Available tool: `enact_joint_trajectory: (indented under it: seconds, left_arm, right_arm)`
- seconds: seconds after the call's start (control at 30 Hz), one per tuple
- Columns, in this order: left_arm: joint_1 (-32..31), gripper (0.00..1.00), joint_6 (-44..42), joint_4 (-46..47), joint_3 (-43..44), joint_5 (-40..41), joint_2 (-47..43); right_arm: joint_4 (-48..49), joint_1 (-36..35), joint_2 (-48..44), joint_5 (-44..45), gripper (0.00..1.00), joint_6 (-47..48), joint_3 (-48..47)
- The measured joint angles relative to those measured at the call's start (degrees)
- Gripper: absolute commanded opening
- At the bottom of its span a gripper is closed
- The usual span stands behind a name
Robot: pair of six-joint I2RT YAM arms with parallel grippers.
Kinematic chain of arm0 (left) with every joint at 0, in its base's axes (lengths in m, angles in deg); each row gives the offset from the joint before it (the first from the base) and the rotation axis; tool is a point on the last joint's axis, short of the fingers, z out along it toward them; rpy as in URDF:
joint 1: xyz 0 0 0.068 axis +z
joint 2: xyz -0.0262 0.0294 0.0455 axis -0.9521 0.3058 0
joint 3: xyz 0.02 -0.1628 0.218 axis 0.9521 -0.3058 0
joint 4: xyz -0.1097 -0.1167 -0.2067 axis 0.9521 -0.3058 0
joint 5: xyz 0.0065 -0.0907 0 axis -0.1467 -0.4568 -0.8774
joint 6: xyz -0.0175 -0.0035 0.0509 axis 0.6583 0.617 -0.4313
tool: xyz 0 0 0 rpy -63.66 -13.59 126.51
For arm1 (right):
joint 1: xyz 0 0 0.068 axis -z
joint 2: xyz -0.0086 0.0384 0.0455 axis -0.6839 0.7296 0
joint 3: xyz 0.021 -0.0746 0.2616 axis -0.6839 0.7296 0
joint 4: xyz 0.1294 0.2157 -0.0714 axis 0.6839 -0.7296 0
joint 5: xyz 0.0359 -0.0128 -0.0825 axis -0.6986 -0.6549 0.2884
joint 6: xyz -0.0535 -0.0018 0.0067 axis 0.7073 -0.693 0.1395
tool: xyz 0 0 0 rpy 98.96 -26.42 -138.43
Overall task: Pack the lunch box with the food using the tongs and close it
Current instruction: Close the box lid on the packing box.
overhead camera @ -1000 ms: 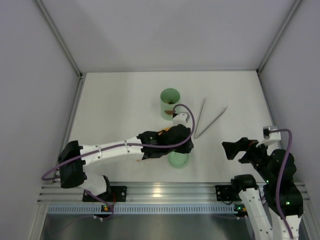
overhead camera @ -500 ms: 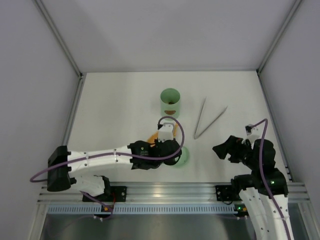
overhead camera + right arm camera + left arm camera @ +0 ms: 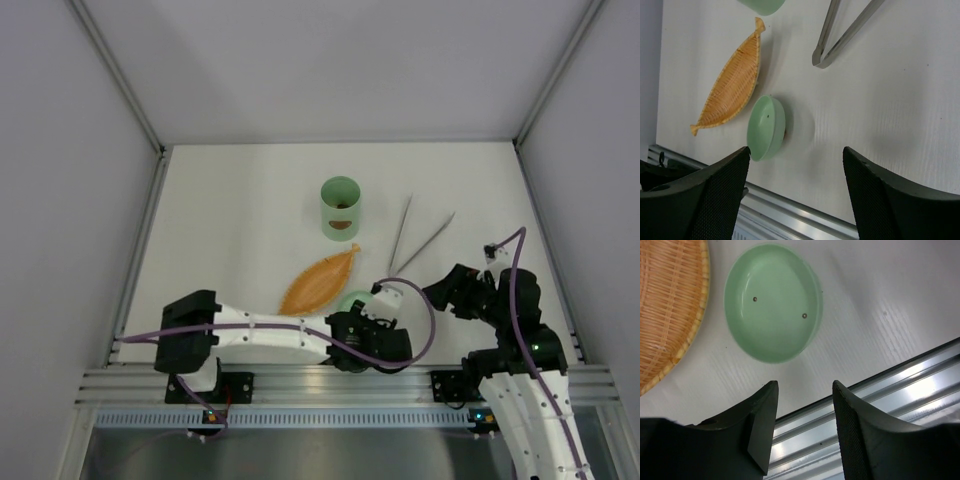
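Now the left gripper point(image 3: 804, 390) has drawn back from the lunch box point(image 3: 340, 207) to the near edge of the tabletop point(image 3: 230, 220), and its jaws stand parted with nothing between them. The orange tray point(image 3: 320, 282) it was covering now lies bare, with the lid point(image 3: 772, 302) inner side up just beside its near end. The right gripper point(image 3: 796, 155), also parted and empty, has come forward toward the tongs point(image 3: 821, 56), which lie untouched right of the box. I see no food on the tray and cannot tell what the open box holds, so closing is probably next.
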Motion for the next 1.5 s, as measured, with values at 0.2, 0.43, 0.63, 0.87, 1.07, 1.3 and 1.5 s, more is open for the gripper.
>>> enact_joint_trajectory:
  seconds: [0.2, 0.43, 0.63, 0.87, 1.07, 1.3, 1.5]
  left_arm:
    - [-1.53, 0.51, -1.92, -5.38, 7.96, 5.29, 9.16]
    - [-1.29, 0.49, -3.67, -9.09, 11.8, 10.62, 12.39]
    - [-0.24, 0.46, -7.34, -7.26, 11.28, 10.75, 13.22]
    - [1.55, 0.45, -12.55, -0.81, 7.45, 7.65, 13.22]
    - [1.68, 0.44, -15.45, 3.45, 7.34, 4.96, 13.22]
    - [1.68, 0.44, -16.85, 5.38, 7.34, 3.08, 13.22]
    - [1.68, 0.41, -16.83, 5.4, 7.23, 2.78, 13.27]
  right_arm:
    - [0.0, 0.0, -0.02, 0.33, 0.75, -0.15, -0.11]
    - [-0.02, 0.0, -0.09, 0.39, 0.75, -0.15, -0.17]
    - [-0.11, 0.0, -0.48, 1.64, 0.75, -0.15, -2.38]
    - [-0.46, 0.0, -2.08, 3.87, 0.76, -0.26, -4.66]
    - [-0.9, 0.0, -3.17, 5.53, 0.77, -0.31, -5.68]
    - [-1.16, 0.0, -3.56, 6.4, 0.78, -0.28, -5.79]
    - [-1.31, 0.0, -3.69, 6.49, 0.78, -0.28, -5.79]
